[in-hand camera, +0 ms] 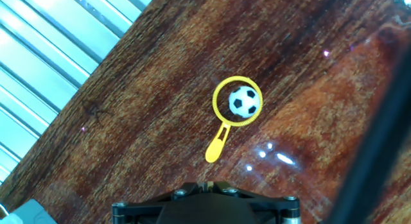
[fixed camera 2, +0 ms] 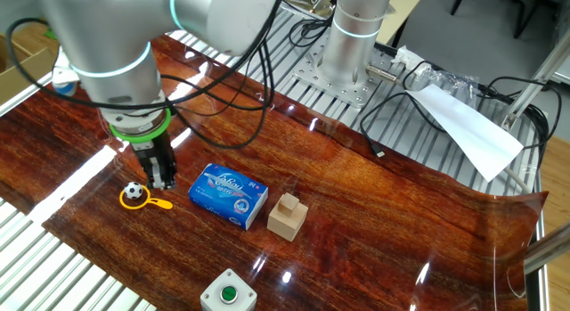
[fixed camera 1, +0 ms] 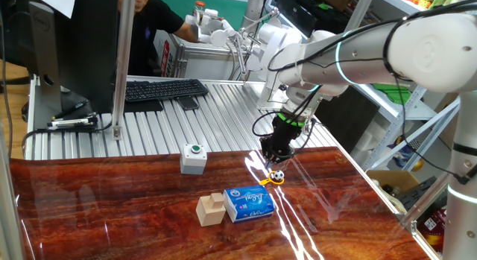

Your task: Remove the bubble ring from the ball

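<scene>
The ball (in-hand camera: 244, 102), tiny and white with black patches, sits on the wooden tabletop inside the loop of the yellow-orange bubble ring (in-hand camera: 216, 103). The ring lies flat, its short handle pointing toward the hand. The ball (fixed camera 1: 276, 173) and the ring (fixed camera 1: 268, 182) also show in one fixed view, and the ball (fixed camera 2: 134, 193) and ring (fixed camera 2: 158, 203) in the other. My gripper (fixed camera 2: 162, 179) hangs well above the table beside the ring's handle, touching neither; its fingers look pressed together and hold nothing. In the hand view only its dark base and closed tips (in-hand camera: 205, 184) show.
A blue tissue pack (fixed camera 2: 228, 194) and a small wooden block (fixed camera 2: 288, 215) lie to one side of the ring. A grey box with a green button (fixed camera 2: 228, 296) stands near the table edge. Ribbed metal surface (in-hand camera: 58, 51) borders the wood.
</scene>
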{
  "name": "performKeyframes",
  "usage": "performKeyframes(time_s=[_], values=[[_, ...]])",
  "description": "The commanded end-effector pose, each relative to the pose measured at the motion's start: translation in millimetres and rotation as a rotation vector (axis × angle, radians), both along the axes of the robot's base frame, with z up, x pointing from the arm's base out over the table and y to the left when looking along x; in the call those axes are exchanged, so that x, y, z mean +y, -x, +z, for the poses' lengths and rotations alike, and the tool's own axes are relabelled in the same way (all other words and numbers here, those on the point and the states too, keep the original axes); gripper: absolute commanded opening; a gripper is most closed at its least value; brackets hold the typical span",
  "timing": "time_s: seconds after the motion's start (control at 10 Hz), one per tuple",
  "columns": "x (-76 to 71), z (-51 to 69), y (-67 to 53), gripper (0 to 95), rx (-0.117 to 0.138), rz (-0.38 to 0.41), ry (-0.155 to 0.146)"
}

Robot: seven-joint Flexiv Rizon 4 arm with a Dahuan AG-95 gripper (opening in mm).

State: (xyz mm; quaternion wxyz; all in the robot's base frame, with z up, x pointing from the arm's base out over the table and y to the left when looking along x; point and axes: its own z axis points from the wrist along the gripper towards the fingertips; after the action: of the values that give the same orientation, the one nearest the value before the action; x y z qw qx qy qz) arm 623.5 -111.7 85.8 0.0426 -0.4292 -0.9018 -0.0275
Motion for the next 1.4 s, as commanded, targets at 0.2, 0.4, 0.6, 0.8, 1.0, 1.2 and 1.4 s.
performKeyframes(time_s=[0.2,0.4,0.6,0.8,1.0,1.2,1.4], values=[[-0.8,-0.9,-2.2,0.0,0.026,-0.107,0.007],[-3.0,-6.4,-5.7,0.0,0.021,-0.139,0.022],[-4.2,-12.7,-10.3,0.0,0.011,-0.157,0.047],[-6.7,-16.6,-16.6,0.0,0.007,-0.201,0.062],[-8.9,-23.1,-21.4,0.0,0.005,-0.244,0.065],[-11.4,-32.1,-26.1,0.0,-0.008,-0.276,0.083],[-12.7,-35.4,-28.2,0.0,-0.008,-0.318,0.085]])
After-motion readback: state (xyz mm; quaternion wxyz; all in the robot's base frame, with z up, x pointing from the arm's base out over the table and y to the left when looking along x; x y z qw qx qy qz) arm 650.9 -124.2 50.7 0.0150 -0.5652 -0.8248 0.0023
